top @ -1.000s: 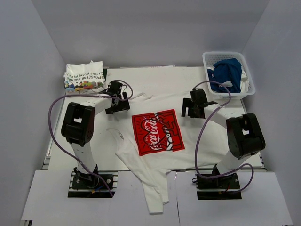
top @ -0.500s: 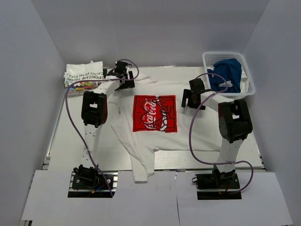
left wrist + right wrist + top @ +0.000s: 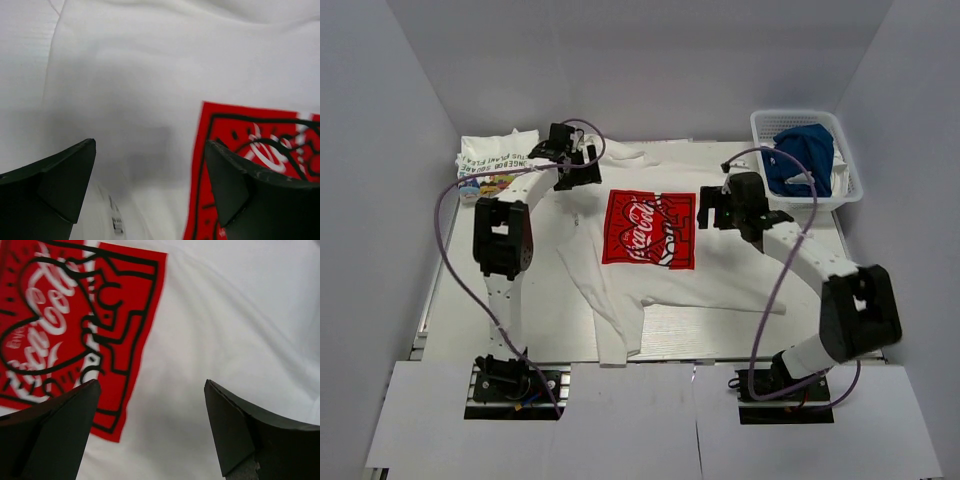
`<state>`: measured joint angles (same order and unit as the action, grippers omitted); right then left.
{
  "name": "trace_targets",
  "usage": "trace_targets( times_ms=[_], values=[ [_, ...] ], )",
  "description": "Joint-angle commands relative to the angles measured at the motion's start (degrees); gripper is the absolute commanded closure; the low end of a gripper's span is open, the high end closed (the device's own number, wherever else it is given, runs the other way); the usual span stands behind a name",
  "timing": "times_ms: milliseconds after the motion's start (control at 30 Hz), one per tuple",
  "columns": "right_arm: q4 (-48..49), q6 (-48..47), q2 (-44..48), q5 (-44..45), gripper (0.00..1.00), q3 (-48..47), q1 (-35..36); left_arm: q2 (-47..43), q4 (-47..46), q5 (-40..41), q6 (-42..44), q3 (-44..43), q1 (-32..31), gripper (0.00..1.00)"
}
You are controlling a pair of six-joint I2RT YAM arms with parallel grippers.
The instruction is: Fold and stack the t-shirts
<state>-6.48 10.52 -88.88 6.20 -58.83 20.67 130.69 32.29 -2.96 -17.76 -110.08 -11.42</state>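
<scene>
White cotton with a red square print, the Coca-Cola t-shirt (image 3: 650, 230) lies spread face up in the middle of the table (image 3: 720, 338). A long fold of its cloth trails toward the near edge, left of centre. The left pincer (image 3: 568, 170) hangs over the shirt's far left part. Its wrist view shows the fingers (image 3: 60, 175) well apart, with only white cloth and the print's edge below them. The right pincer (image 3: 715, 212) hangs just right of the print, and its fingers (image 3: 240, 430) are likewise spread with nothing between them. The cartoon t-shirt (image 3: 498, 165) sits folded at the far left corner, dark lettering showing. The blue t-shirt (image 3: 798, 155) is bunched in a white basket (image 3: 850, 180) at the far right.
</scene>
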Motion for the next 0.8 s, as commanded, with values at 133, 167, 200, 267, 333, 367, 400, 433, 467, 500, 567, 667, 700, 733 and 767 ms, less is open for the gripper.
trace_targets(
  times_ms=[133,167,200,267,333,367,400,433,467,500,567,667,700,733,767],
  values=[
    [6.92,8.61,8.81,-5.06,0.1,13.64,2.36,-32.9,-6.0,-4.14,-7.63,27.43,-2.29,0.0],
    [6.57,9.51,8.99,-4.18,0.1,14.35,2.36,-35.57,-8.28,-5.55,-10.43,35.56,-2.99,0.0],
    [4.48,10.65,9.42,-3.3,0.1,15.23,2.45,-38.03,-10.04,-8.35,-12.02,39.99,-2.99,0.0],
    [2.63,14.43,9.78,-1.03,0.1,16.98,2.36,-45.3,-16.69,-10.91,-17.19,53.57,-4.31,0.0],
    [1.82,16.01,10.74,-0.31,0.1,18.31,2.45,-49.03,-20.94,-11.54,-19.67,63.88,-4.92,0.0],
    [1.91,16.28,11.18,-0.57,0.1,18.83,2.28,-51.13,-22.09,-12.06,-20.29,65.94,-4.93,0.0],
    [2.17,16.63,12.49,-0.92,0.1,20.75,2.19,-51.15,-22.71,-11.46,-21.08,67.35,-5.45,0.0],
    [2.52,16.98,12.85,-2.14,0.1,21.55,2.27,-51.15,-23.32,-10.93,-21.09,69.11,-5.45,0.0],
    [3.57,17.07,13.55,-2.5,0.1,22.17,2.27,-51.15,-23.33,-10.93,-21.09,69.65,-5.98,0.0],
    [4.02,17.07,14.17,-2.85,0.1,24.18,2.27,-51.15,-24.98,-10.93,-21.09,69.65,-5.98,0.0],
    [4.37,17.08,14.44,-3.82,0.1,25.77,2.27,-50.36,-26.66,-10.93,-21.09,70.88,-5.98,0.0],
    [3.76,16.63,13.74,-2.69,0.1,27.36,2.1,-48.43,-29.92,-10.93,-21.09,72.29,-5.98,0.0],
    [2.8,16.72,13.39,-2.25,0.1,27.8,2.1,-47.82,-28.62,-9.88,-21.09,72.29,-5.98,0.0],
    [2.35,16.9,13.21,-1.81,0.1,28.41,2.01,-47.2,-27.56,-8.13,-21.09,72.29,-5.98,0.0],
    [2.44,17.33,13.29,-1.71,0.1,28.77,2.1,-46.15,-26.24,-7.16,-21.09,71.77,-5.98,0.0]
  ],
)
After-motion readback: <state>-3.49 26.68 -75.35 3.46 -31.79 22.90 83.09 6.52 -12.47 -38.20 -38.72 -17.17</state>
